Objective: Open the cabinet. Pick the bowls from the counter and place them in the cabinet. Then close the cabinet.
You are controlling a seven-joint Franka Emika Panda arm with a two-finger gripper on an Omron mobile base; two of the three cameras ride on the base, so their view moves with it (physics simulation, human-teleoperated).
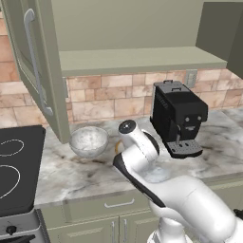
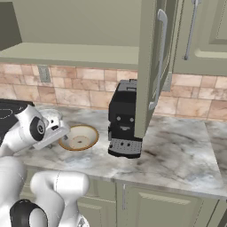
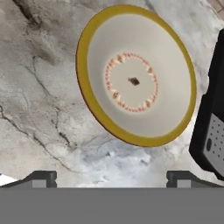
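With its jaws spread wide and holding nothing, the two-finger gripper (image 3: pixel 111 177) hangs over the grey-beige marble-patterned counter (image 3: pixel 39 109), its two dark fingertips (image 3: pixel 41 178) rising far apart at the bottom of the hand view. Just ahead of the jaws, and centred between them, lies the wide shallow tan bowl with a brown rim and cream interior (image 3: pixel 133 81); it rests flat on the counter, apart from both tips, with a ring of small reddish marks around a dark spot at its middle. Off to the right-hand tip's side stands the black box-shaped coffee machine (image 3: pixel 212 118), close beside the bowl's rim.

From the right base view the same bowl (image 2: pixel 79 137) sits on the counter (image 2: pixel 177 155) between the white arm's wrist and the coffee machine (image 2: pixel 125 119). The left base view shows the deep speckled grey-white bowl (image 1: pixel 88 141) further from the jaws, on the counter (image 1: pixel 71 173) near the black stovetop with white rings (image 1: pixel 16 166), beneath the swung-out door.

Above the jaws, the olive-green wall cabinet (image 1: pixel 137 28) stands open, both raised-panel doors swung outward, its pale shelf (image 1: pixel 142 59) bare, and a long silver bar handle (image 1: pixel 35 61) showing on the left-hand door.
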